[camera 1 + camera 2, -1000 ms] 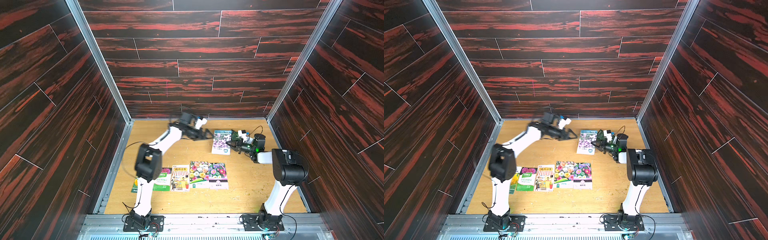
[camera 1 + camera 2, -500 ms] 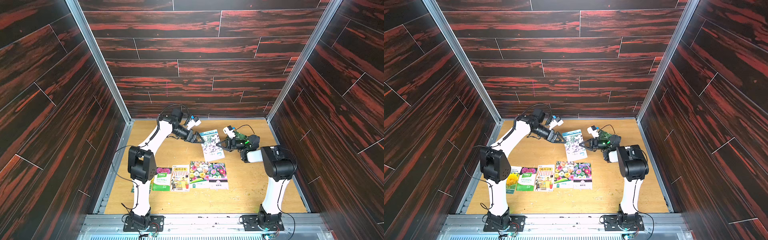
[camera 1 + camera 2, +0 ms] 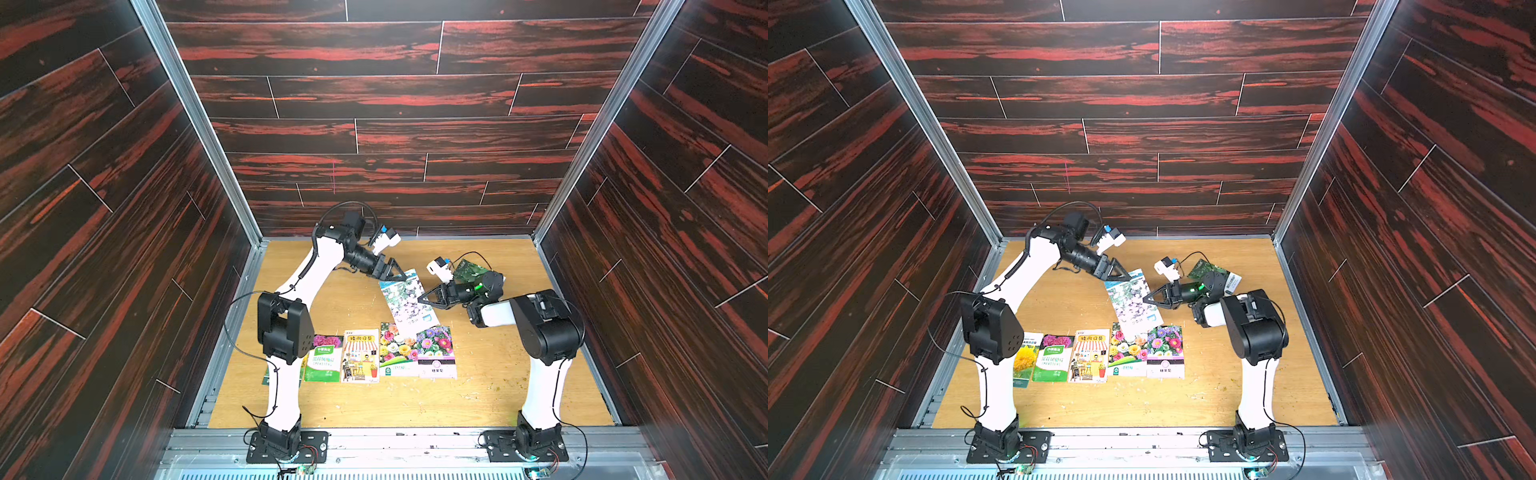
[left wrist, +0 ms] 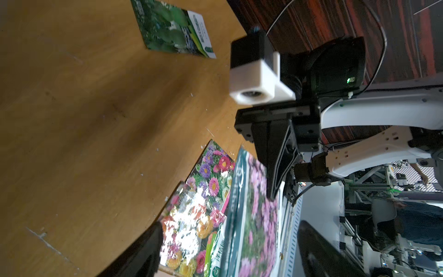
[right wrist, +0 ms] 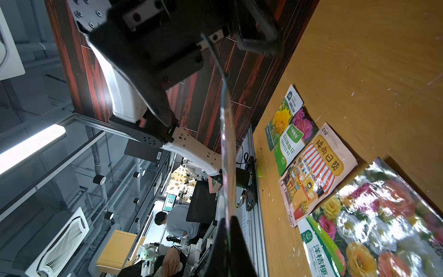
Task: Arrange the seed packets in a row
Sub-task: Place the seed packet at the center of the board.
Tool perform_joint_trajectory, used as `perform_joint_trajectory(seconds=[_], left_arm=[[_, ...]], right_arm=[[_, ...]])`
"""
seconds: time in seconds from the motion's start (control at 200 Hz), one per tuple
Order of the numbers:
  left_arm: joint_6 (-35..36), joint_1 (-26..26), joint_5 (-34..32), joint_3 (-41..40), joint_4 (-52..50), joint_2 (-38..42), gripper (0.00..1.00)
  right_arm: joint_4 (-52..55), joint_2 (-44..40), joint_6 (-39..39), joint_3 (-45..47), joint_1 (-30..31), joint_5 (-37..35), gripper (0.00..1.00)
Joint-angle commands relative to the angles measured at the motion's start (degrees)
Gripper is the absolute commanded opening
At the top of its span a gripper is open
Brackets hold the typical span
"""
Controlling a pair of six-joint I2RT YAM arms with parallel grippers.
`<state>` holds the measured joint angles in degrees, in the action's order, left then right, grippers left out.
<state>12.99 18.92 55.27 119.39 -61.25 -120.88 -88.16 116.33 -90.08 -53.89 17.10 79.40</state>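
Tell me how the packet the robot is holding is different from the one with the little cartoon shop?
The held packet is pinched in the right gripper, lifted and tilted; the cartoon shop packet lies flat on the table. The held packet shows pale pinkish flowers; the cartoon shop packet shows a striped awning. Both are flat, glossy rectangles.

Tabletop [image 3: 498, 390]: light wood, scuffed, white flecks.
Wall panels [image 3: 395, 95]: dark red-black woodgrain, three sides.
Aluminium corner posts [image 3: 199, 124].
Metal base rail [image 3: 415, 444] along front edge.
Beyond enclosure, right wrist view: person [image 5: 176, 224] in grey shirt, lit strip light [image 5: 31, 146], cardboard box [image 5: 116, 250], ceiling vent [image 5: 61, 243].
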Motion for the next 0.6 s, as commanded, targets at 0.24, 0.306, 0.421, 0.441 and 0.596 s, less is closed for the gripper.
perform_joint_trajectory(seconds=[0.24, 0.306, 0.421, 0.441, 0.596], left_arm=[[5.03, 2.82, -3.65, -0.97, -5.82, 0.0, 0.55], [4.64, 2.88, -5.03, -0.51, -5.01, -0.45, 0.57], [3.2, 2.88, -6.12, 1.45, -3.87, -1.34, 0.59], [3.04, 2.88, -6.34, 2.02, -3.86, -1.6, 0.59], [1.5, 2.55, -9.37, 3.91, -0.81, -2.08, 0.73]], right_arm=[[59.73, -9.0, 43.54, -7.34, 0.23, -4.73, 0.0], [75.32, -10.64, 54.11, -11.71, 0.97, -6.24, 0.0], [85.16, -12.34, 59.48, -15.56, 1.79, -7.45, 0.0], [85.6, -12.63, 59.66, -15.66, 1.88, -7.71, 0.0], [90.23, -13.81, 62.53, -16.77, 2.73, -7.44, 0.0]])
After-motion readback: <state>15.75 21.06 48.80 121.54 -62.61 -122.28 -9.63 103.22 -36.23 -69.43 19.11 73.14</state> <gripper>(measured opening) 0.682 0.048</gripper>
